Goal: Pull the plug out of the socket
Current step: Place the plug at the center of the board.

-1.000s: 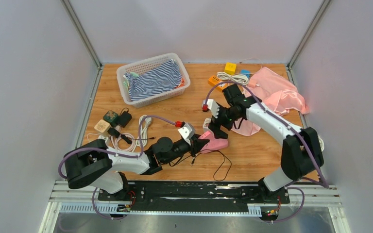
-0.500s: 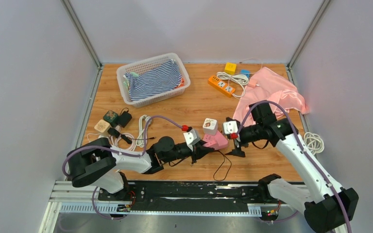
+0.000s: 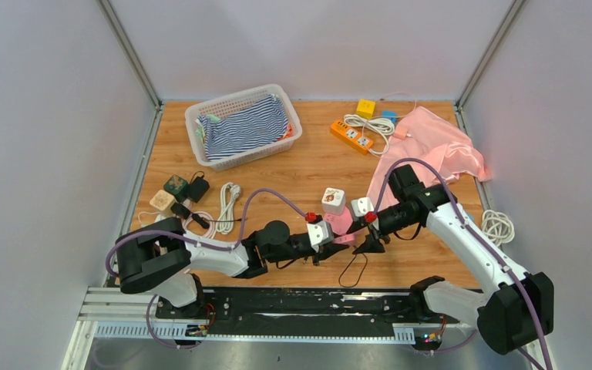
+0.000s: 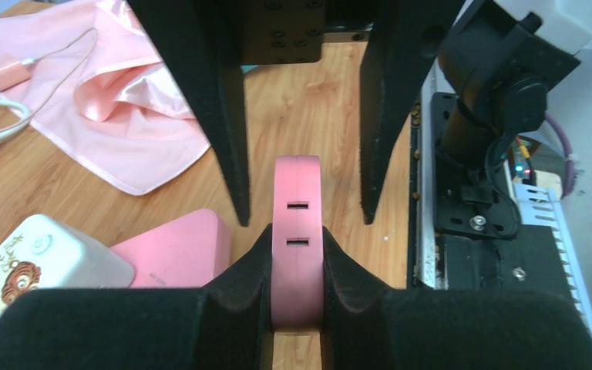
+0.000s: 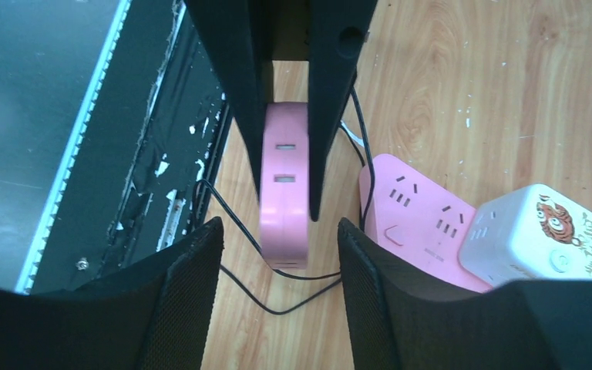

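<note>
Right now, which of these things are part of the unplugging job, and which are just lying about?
In the job: left gripper, shut on the pink slotted block; right gripper, open either side of it; black cable under it.

Lying about: basket, striped cloth, pink cloth, orange power strip, white cube socket.

White shells on both, left arm (image 3: 212, 257) and right arm (image 3: 474, 247), black round joints, purple cables (image 3: 270, 191) arcing off each wrist, red caps (image 3: 311, 217) beside white wrist camera blocks, left claw (image 4: 297, 239) and right claw (image 5: 277, 231) all black, fingers (image 5: 185, 293) faced with finely textured padding
</note>
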Motion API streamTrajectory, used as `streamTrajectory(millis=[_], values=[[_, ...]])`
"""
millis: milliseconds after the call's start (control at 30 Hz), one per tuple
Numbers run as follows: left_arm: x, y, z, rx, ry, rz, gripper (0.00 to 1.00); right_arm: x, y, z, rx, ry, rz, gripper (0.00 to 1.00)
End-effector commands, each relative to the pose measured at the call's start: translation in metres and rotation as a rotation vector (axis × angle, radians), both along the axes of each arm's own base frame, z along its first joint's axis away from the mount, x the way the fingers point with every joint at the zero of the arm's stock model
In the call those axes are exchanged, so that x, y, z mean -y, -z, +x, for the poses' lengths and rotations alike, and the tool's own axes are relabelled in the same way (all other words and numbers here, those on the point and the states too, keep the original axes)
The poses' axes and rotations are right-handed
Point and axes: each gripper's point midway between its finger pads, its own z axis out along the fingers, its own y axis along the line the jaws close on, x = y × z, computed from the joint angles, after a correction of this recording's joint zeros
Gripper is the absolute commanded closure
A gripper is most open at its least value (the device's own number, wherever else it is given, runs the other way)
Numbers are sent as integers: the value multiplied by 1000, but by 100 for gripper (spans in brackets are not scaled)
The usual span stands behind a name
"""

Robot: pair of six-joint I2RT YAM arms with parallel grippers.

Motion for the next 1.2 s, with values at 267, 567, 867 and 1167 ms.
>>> streamTrajectory(millis=[267, 567, 867, 1167], values=[[1, 1, 15, 53, -77, 24, 100, -5, -20, -7, -59, 3, 62, 52], [4, 4, 14, 45, -66, 36, 100, -7, -20, -4, -71, 18, 64, 64], [4, 5, 15, 38, -73, 37, 100, -7, -18, -2, -79, 27, 57, 93], [1, 5, 20, 9, -113, 32, 71, -3, -15, -2, -55, 18, 29, 100]])
